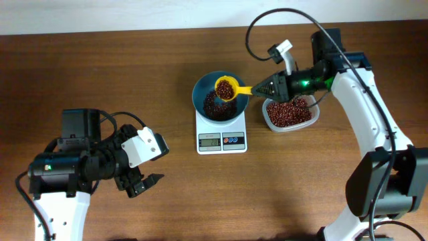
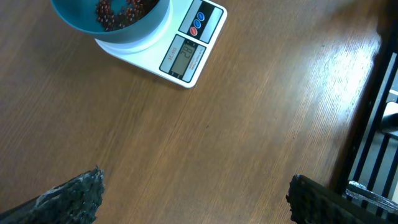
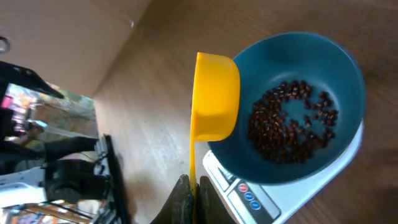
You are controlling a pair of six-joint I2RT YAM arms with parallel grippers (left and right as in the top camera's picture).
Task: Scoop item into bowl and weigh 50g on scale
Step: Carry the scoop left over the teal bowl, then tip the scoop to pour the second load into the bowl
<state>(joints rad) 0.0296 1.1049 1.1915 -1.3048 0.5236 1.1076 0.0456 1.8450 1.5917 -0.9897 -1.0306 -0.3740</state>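
The teal-blue bowl (image 1: 219, 94) stands on the white scale (image 1: 221, 139) and holds a layer of dark red-brown beans (image 3: 289, 121). My right gripper (image 1: 267, 88) is shut on the handle of a yellow scoop (image 1: 226, 88), held full of beans over the bowl's rim. In the right wrist view the scoop (image 3: 214, 93) hangs beside the bowl (image 3: 348, 81), with the gripper (image 3: 192, 185) below it. My left gripper (image 1: 142, 179) is open and empty over the bare table, left of the scale (image 2: 186, 56).
A clear plastic tub (image 1: 289, 112) of beans stands right of the scale, under my right arm. Cables loop above the right arm. The left forearm and gripper fill the lower left of the overhead view.
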